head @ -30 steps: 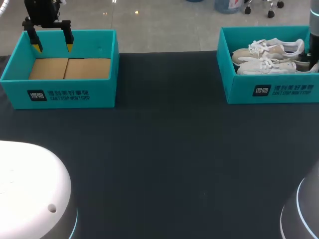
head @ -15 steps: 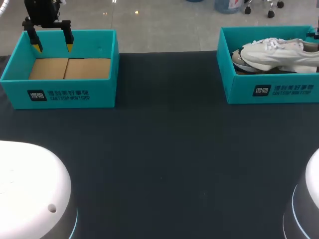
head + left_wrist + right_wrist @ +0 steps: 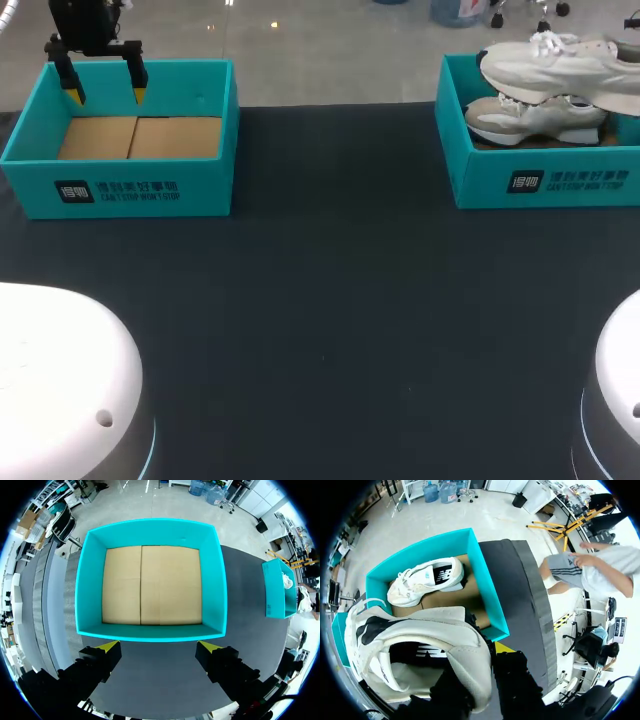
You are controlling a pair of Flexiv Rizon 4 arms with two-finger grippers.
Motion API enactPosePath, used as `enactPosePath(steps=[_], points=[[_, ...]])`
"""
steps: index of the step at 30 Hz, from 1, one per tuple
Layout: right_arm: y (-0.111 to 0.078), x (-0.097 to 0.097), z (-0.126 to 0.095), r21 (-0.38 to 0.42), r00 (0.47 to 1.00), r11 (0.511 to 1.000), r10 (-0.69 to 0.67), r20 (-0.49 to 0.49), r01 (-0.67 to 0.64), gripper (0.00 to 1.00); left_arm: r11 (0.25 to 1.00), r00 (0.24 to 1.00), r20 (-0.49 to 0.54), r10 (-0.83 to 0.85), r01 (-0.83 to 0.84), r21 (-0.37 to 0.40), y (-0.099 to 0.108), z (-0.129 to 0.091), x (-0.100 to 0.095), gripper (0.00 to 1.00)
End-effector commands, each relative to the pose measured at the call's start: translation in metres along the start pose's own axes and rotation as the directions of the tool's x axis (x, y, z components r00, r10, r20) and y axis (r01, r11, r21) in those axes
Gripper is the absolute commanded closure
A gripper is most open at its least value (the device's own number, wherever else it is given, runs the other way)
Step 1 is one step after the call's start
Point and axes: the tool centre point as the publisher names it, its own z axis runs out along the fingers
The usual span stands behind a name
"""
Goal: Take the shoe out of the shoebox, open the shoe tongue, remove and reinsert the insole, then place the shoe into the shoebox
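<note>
A white sneaker [image 3: 560,62] hangs above the right teal shoebox [image 3: 540,183], lifted clear of its rim. In the right wrist view my right gripper [image 3: 489,652] is shut on this sneaker [image 3: 420,630] at the heel collar; one yellow tip shows outside the heel, and the other finger is hidden inside the shoe. A second white sneaker [image 3: 535,118] [image 3: 427,580] lies on the box floor below. My left gripper [image 3: 103,92] [image 3: 159,647] hangs open over the near wall of the left teal shoebox [image 3: 120,190] [image 3: 150,526], holding nothing.
The left shoebox holds only its bare cardboard floor [image 3: 150,585]. Dark table cloth [image 3: 330,300] stretches between and in front of the two boxes. White arm bases sit at the near left [image 3: 60,380] and near right [image 3: 615,410].
The right arm has lifted one sneaker up out of the right shoebox, uncovering the second sneaker beneath. The left arm has not moved.
</note>
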Motion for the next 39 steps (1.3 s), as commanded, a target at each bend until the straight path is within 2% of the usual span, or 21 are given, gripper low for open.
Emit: enactPosePath(steps=[1,15,16,20,26,39], points=[[-0.006,-0.001,-0.012,-0.012,1.000,1.000,0.004,-0.002,-0.004,1.00,1.000,1.000,0.000,0.000,0.000,0.000,0.000,0.000,0.000,0.00],[-0.006,-0.001,-0.012,-0.012,1.000,1.000,0.004,-0.002,-0.004,1.00,1.000,1.000,0.000,0.000,0.000,0.000,0.000,0.000,0.000,0.00],[-0.010,0.000,-0.014,-0.018,1.000,1.000,0.004,0.015,-0.004,1.00,1.000,1.000,0.000,0.000,0.000,0.000,0.000,0.000,0.000,0.00],[-0.034,0.007,-0.027,-0.070,0.999,0.997,0.019,0.026,-0.017,1.00,1.000,1.000,0.000,0.000,0.000,0.000,0.000,0.000,0.000,0.00],[-0.075,0.020,-0.044,-0.107,0.999,0.994,0.018,0.032,-0.015,1.00,1.000,1.000,0.000,0.000,0.000,0.000,0.000,0.000,0.000,0.00],[-0.200,0.074,-0.046,-0.080,0.993,0.994,-0.068,0.101,0.077,1.00,1.000,1.000,0.000,0.000,0.000,0.000,0.000,0.000,0.000,0.00]])
